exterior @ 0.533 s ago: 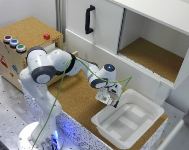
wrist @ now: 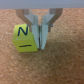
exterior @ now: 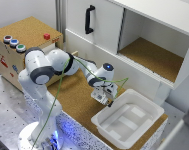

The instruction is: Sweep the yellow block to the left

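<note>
Wrist view shows the closed claw point(wrist: 40, 35) touching the yellow block point(wrist: 23, 37) on the cork surface point(wrist: 60, 65), sweep apparently just starting.

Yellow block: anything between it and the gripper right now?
Nothing visible. In the wrist view the yellow block sits directly beside the gripper, one fingertip against or nearly against its side, bare cork board around them. The exterior view does not show the block; the gripper hides it.
</note>
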